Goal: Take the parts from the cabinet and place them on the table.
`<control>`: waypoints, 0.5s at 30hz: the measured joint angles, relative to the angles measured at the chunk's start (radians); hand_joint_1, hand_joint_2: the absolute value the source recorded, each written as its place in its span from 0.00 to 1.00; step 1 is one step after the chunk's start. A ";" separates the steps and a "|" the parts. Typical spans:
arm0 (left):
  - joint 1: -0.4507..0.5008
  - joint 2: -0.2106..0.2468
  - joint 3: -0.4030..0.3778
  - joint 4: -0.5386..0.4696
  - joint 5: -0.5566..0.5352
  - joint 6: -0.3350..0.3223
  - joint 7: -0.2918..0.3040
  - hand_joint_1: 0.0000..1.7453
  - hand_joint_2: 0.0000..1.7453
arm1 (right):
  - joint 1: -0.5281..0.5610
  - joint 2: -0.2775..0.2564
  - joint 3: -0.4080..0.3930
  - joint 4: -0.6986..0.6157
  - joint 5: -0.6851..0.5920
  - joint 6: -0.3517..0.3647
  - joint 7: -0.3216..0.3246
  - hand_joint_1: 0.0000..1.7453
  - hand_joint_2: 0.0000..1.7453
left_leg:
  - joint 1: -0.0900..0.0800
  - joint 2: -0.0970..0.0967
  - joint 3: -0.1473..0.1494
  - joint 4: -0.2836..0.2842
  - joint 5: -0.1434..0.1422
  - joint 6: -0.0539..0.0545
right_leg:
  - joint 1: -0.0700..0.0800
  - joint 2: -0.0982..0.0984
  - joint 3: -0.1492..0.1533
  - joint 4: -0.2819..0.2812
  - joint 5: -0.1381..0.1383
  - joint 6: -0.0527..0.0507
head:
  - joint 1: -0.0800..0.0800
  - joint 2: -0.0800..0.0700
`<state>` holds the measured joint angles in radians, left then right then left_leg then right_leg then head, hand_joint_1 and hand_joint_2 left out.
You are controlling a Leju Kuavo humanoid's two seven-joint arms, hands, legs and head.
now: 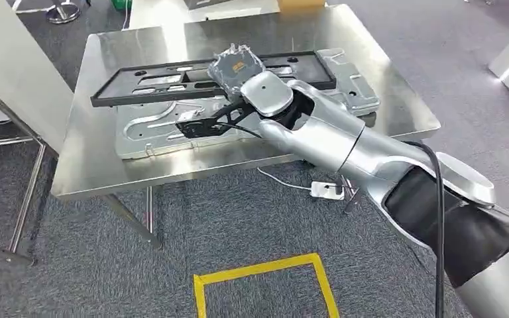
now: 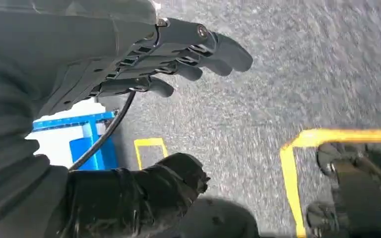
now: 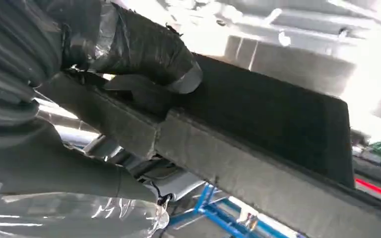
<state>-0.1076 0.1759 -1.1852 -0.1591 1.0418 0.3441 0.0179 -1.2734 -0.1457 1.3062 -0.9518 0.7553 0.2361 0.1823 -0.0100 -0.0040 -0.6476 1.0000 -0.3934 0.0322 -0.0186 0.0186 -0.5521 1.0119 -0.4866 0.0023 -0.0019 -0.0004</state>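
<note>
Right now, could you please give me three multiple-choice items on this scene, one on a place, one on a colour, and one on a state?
1. Where does the silver metal panel lie?
A. On the steel table
B. On the carpet
C. Inside the yellow square

2. What colour is the tape outline on the carpet?
A. Red
B. Yellow
C. White

3. What is the right hand doing?
A. Hanging with nothing in it
B. Resting flat on the carpet
C. Holding the long black frame part

Answers:
1 A: the panel lies flat on the steel table, under the black frame part.
2 B: the head view shows a yellow outline below the table.
3 C: its fingers wrap over the frame's edge in the right wrist view.
</note>
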 joint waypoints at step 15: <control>0.002 -0.002 0.000 0.000 0.005 0.003 0.009 0.00 1.00 | 0.039 -0.015 0.000 -0.010 -0.005 0.004 0.003 1.00 1.00 | 0.018 -0.005 0.079 0.016 -0.094 -0.029 | 0.000 -0.006 -0.106 0.051 0.058 0.000 | 0.006 0.000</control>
<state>-0.1059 0.1736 -1.1852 -0.1591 1.0472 0.3475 0.0267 -1.2340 -0.1606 1.3062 -0.9621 0.7504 0.2400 0.1850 0.0081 -0.0091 -0.5686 1.0158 -0.4869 0.0031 -0.0182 0.0124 -0.6578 1.0624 -0.4288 0.0024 0.0038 -0.0004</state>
